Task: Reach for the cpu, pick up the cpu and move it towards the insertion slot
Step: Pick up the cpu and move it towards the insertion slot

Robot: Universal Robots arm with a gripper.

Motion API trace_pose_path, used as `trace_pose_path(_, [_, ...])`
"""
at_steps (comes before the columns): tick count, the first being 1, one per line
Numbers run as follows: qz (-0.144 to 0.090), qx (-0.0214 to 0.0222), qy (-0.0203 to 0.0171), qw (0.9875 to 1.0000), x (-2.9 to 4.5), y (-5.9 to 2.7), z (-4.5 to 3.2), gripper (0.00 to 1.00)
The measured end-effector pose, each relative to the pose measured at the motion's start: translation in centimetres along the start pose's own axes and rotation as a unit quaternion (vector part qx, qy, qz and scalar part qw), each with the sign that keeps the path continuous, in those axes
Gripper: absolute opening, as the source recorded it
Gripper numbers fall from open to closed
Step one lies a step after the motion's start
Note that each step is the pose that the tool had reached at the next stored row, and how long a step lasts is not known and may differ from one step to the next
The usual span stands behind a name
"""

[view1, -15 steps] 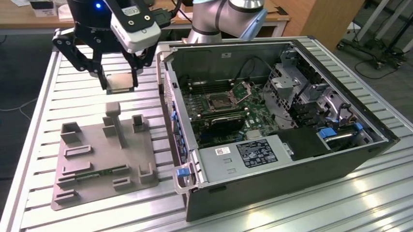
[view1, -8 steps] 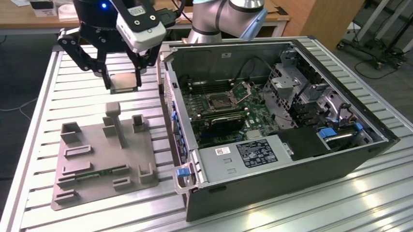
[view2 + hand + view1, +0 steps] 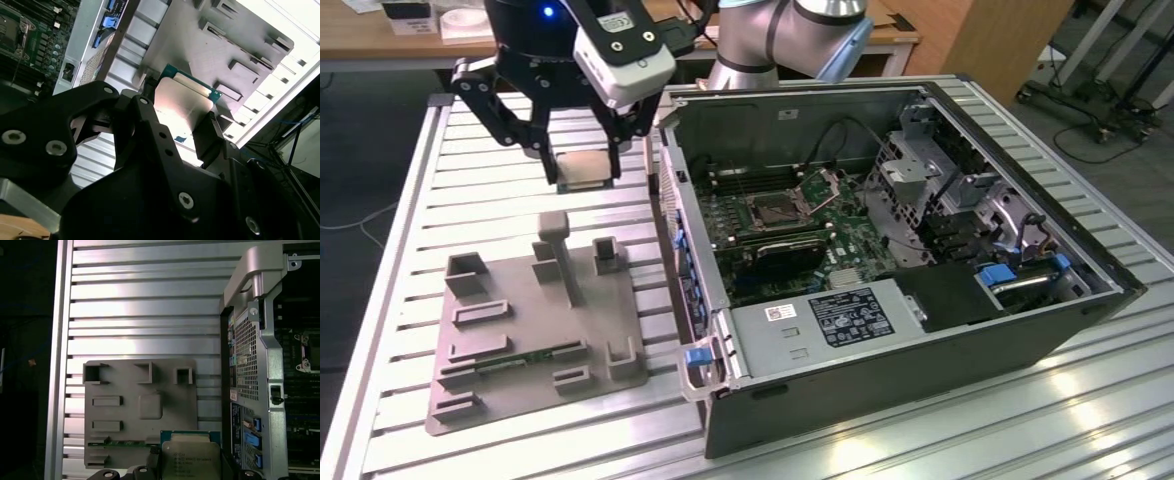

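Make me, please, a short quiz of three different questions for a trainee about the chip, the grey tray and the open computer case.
1. True or false: the gripper holds the cpu in the air, above the slatted table.
2. Where is the insertion slot? A) in the grey tray; B) on the board inside the open computer case; C) on the wooden desk.
3. Fill in: in the first wrist view, the square recess of the tray is ____.

Key: 1 true. 2 B. 3 empty.
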State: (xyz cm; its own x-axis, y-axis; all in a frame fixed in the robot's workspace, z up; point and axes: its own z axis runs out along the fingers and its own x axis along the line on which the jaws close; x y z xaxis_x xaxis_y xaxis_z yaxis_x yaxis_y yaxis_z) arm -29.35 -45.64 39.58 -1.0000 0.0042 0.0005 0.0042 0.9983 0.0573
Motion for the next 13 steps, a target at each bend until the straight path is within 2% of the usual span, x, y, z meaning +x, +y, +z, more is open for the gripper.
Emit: trace_pose_path(13, [0.0,0.0,0.0,1.0,-1.11,0.0,0.0,0.55])
